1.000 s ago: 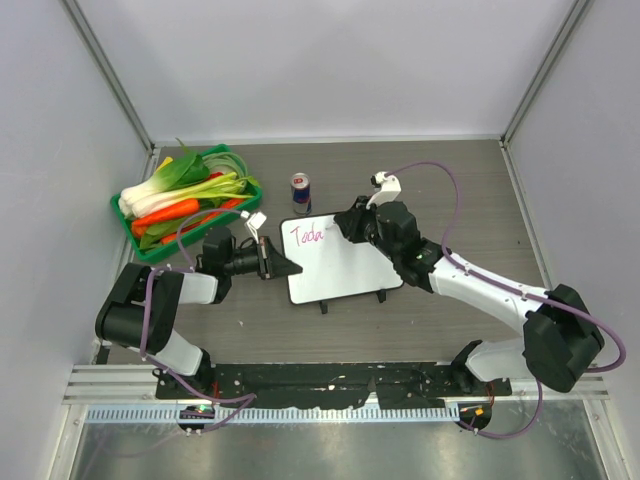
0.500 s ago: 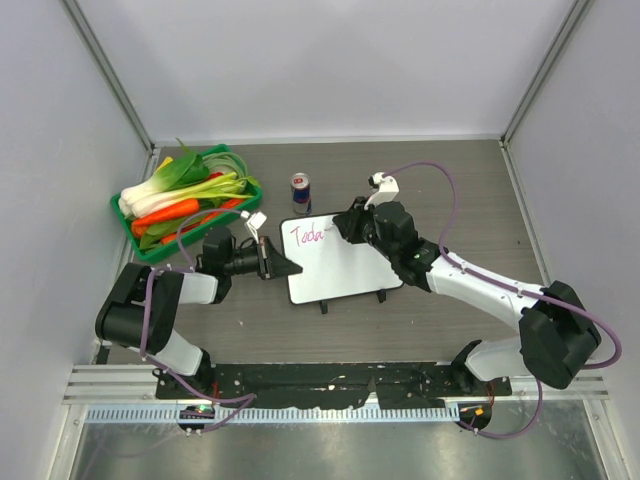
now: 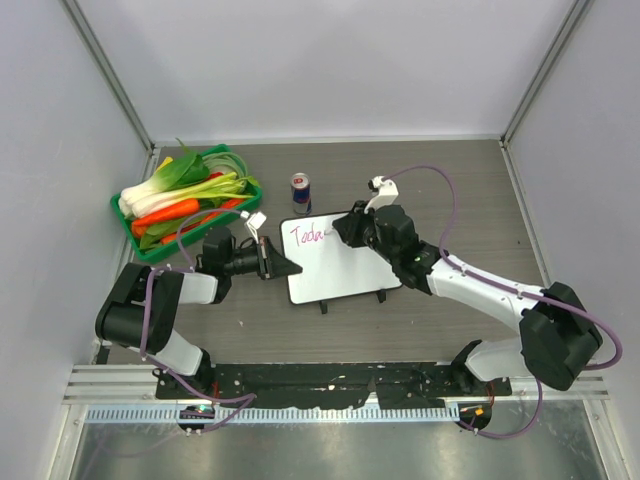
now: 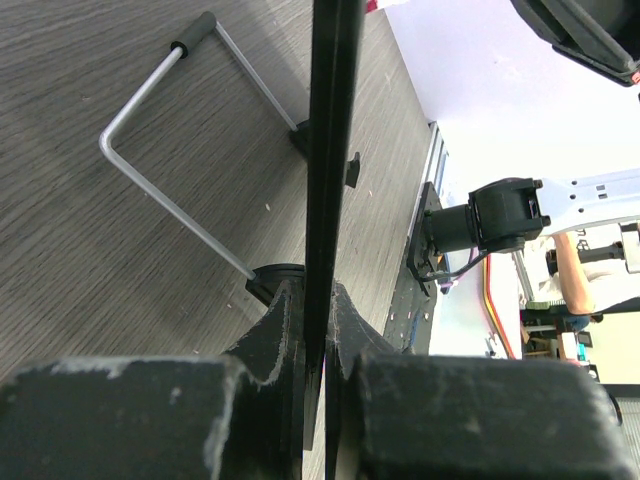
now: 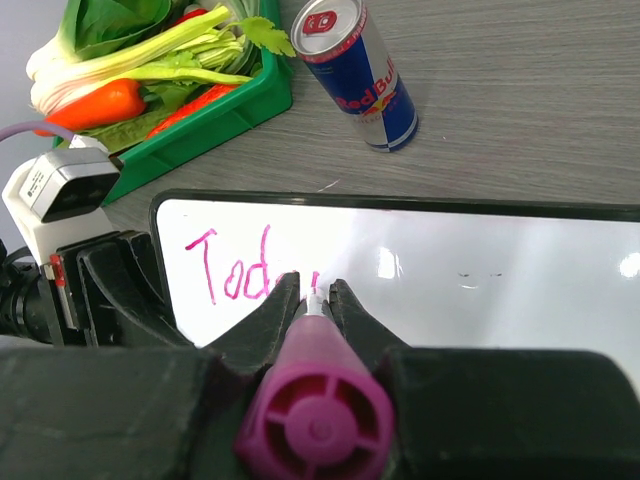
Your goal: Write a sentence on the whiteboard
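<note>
The right gripper (image 5: 312,290), clamped on a magenta plastic marker (image 5: 318,420), has shifted slightly, its tip seemingly touching the small white dark-edged whiteboard (image 3: 345,270) beside it, which the left gripper (image 4: 318,320) pinches edgewise, yet the pink handwritten sentence (image 5: 235,272) stays at "Toda", barely begun.

The marker (image 5: 318,425) covers the end of the sentence (image 5: 235,276).

Upper left of the overhead frame: green tray (image 3: 137,243) heaped with bok choy (image 3: 175,175), leeks and a carrot (image 3: 172,210). Near its right side, standing apart on the grey wood-grain bench (image 3: 450,190): upright blue drink can (image 3: 300,190).
</note>
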### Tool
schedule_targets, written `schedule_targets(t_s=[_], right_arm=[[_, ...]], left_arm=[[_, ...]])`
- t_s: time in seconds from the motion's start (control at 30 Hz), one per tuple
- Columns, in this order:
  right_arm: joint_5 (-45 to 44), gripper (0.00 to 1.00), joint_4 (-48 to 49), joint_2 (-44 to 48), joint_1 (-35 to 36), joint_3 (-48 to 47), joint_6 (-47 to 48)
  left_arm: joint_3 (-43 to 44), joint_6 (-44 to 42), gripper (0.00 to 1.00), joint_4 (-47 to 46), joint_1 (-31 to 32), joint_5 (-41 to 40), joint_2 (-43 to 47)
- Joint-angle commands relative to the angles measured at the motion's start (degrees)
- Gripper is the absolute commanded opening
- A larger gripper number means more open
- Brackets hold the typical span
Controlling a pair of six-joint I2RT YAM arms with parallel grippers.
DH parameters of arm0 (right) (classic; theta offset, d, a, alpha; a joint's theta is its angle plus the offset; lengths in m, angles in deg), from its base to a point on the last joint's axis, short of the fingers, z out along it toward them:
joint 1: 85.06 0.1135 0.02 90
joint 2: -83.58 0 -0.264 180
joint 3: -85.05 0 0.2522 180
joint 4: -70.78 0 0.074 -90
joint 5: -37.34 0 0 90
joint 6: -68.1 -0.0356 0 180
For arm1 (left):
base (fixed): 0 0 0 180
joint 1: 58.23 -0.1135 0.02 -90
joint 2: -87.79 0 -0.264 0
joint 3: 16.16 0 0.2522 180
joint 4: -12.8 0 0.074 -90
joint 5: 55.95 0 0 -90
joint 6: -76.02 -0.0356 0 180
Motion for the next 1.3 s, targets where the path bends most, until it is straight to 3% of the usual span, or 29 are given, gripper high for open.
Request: schedule_targets(t_s=[0.0,1.27], right_arm=[[-0.1,0.01,0.3,2.0,-0.3,2.3,0.3],[-1.9,0.01,0.6,1.8,-1.4,-0.9,0.0]], left_arm=[[0.4,-1.7,0.0,2.9,-0.2,-3.7,-1.3],[0.5,-1.7,0.0,2.8,-0.2,-3.7,-1.5]])
